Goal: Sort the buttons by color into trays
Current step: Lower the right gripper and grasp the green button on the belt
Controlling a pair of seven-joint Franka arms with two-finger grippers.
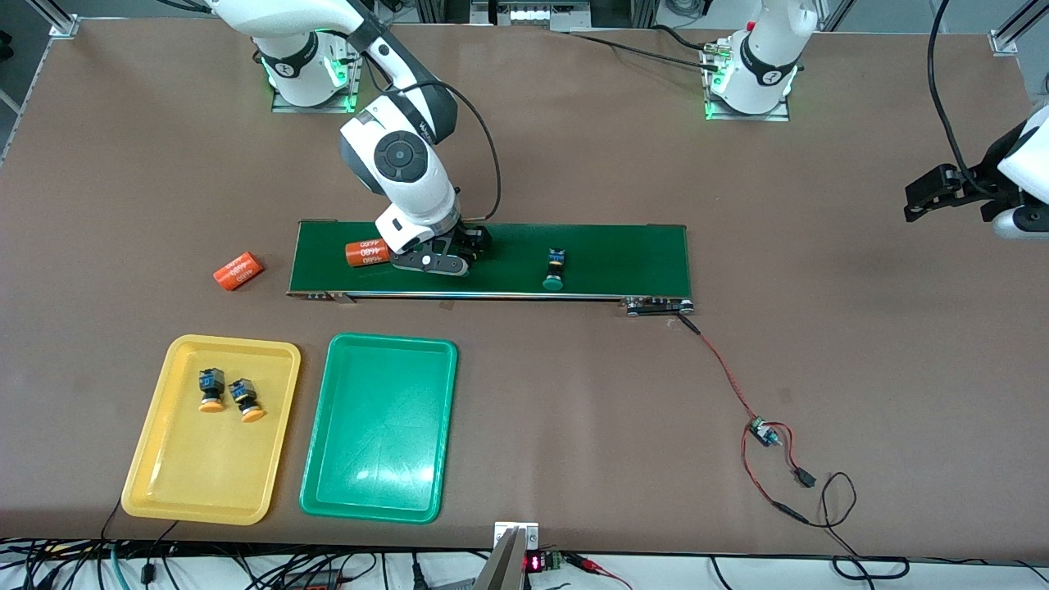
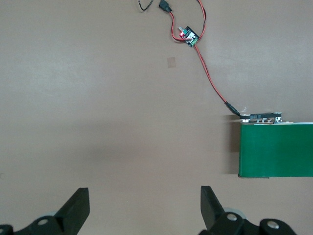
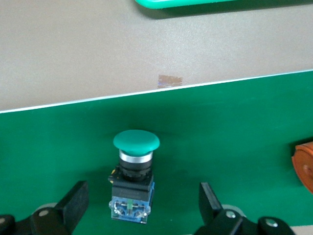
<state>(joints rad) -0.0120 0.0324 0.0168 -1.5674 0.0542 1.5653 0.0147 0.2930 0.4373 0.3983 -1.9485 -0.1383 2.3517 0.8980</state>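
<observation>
Two orange-capped buttons (image 1: 211, 389) (image 1: 246, 399) lie in the yellow tray (image 1: 233, 342). The green tray (image 1: 392, 340) beside it holds nothing. A green-capped button (image 1: 554, 270) lies on the dark-green belt (image 1: 623, 254). My right gripper (image 1: 463, 250) is down on the belt, and the front view hides what is under it. In the right wrist view another green-capped button (image 3: 133, 176) lies on its side between the open fingers of my right gripper (image 3: 143, 196), untouched. My left gripper (image 1: 922, 197) (image 2: 144, 200) waits open and empty over bare table off the belt's left-arm end.
An orange numbered cylinder (image 1: 366, 252) (image 3: 304, 165) lies on the belt right beside the right hand. A second cylinder (image 1: 238, 270) lies on the table off the belt's right-arm end. Red wires and a small circuit board (image 1: 764, 432) (image 2: 190, 36) trail from the belt's other end.
</observation>
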